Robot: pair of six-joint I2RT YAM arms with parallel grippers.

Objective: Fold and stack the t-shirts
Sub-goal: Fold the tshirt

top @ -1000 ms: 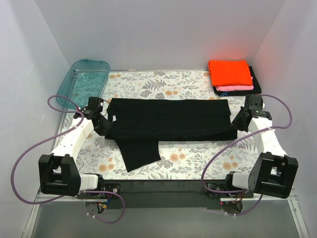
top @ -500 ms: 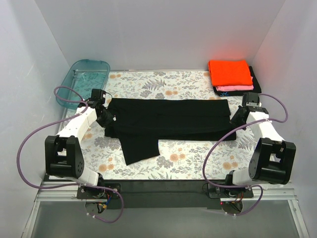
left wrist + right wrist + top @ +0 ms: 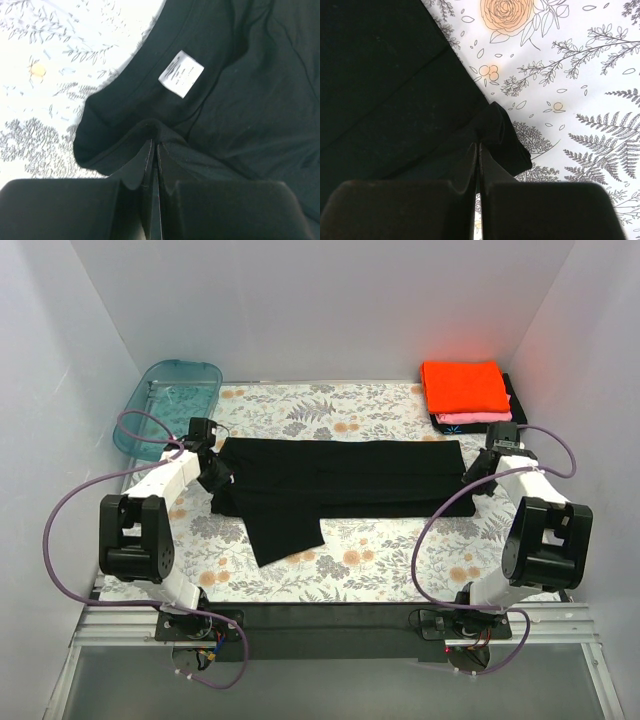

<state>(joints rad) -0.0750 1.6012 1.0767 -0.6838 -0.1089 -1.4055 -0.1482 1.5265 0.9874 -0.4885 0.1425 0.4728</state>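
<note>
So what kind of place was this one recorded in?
Probably a lab recording booth, not a home: plain white walls box in a small floral-covered table, and the left arm and right arm bolted at its near edge hold a black t-shirt.

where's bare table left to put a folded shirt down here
Free: far strip of floral table between the teal see-through plastic tub and the orange-topped folded stack; near strip right of the dangling sleeve. Crowded: the middle, where left gripper and right gripper pinch the large plain black t-shirt.
</note>
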